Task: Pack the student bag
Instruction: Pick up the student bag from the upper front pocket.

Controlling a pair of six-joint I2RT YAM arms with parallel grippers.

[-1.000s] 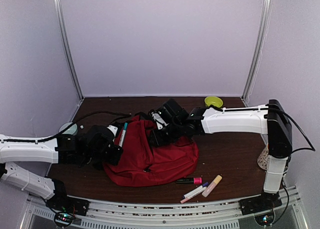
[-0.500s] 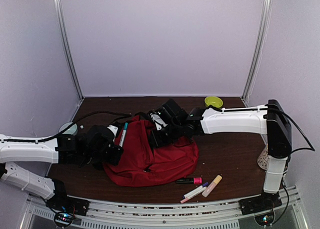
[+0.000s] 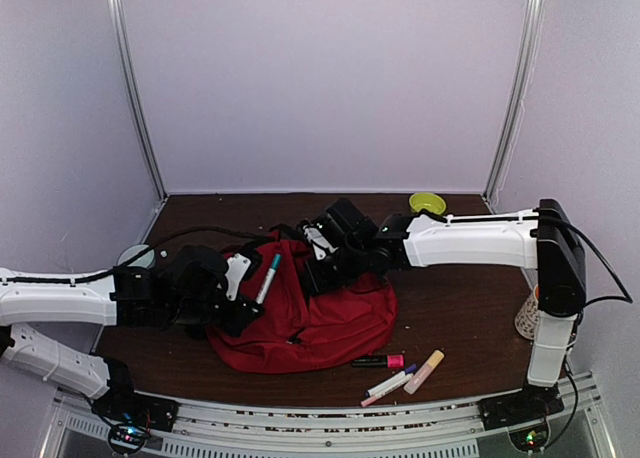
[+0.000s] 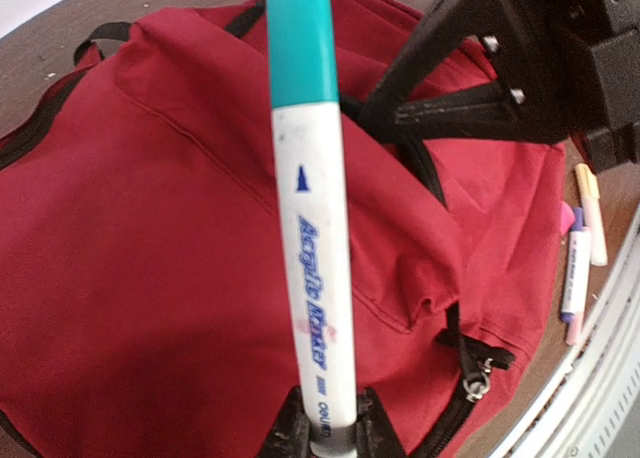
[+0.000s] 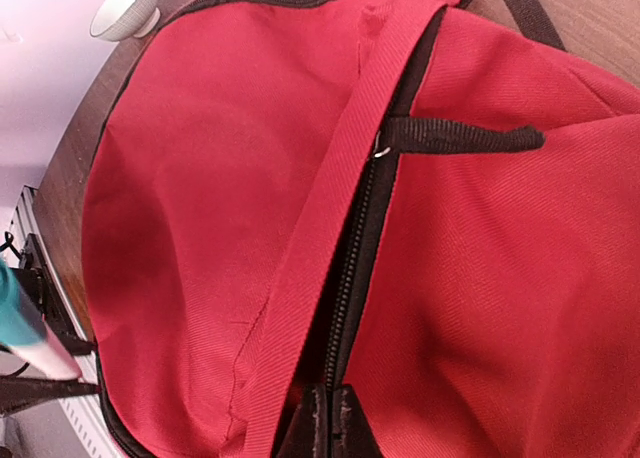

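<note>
Setting: robotics lab test cell. A dark wooden desk (image 3: 470,308) is enclosed at the back and both sides by plain pale panels (image 3: 330,78), framed at the back corners by aluminium posts (image 3: 135,98). A left arm (image 3: 60,298) and a right arm (image 3: 480,240), white with black joints, are mounted on a metal rail (image 3: 330,430) along the near edge. Cables (image 3: 600,268) are run exposed. Small indicator lights (image 3: 128,436) are seen lit at the bases.

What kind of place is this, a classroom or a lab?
Probably a robot test booth, not a classroom: plain pale wall panels enclose a dark table, and two arms bolted at its near edge work on a student bag.
</note>
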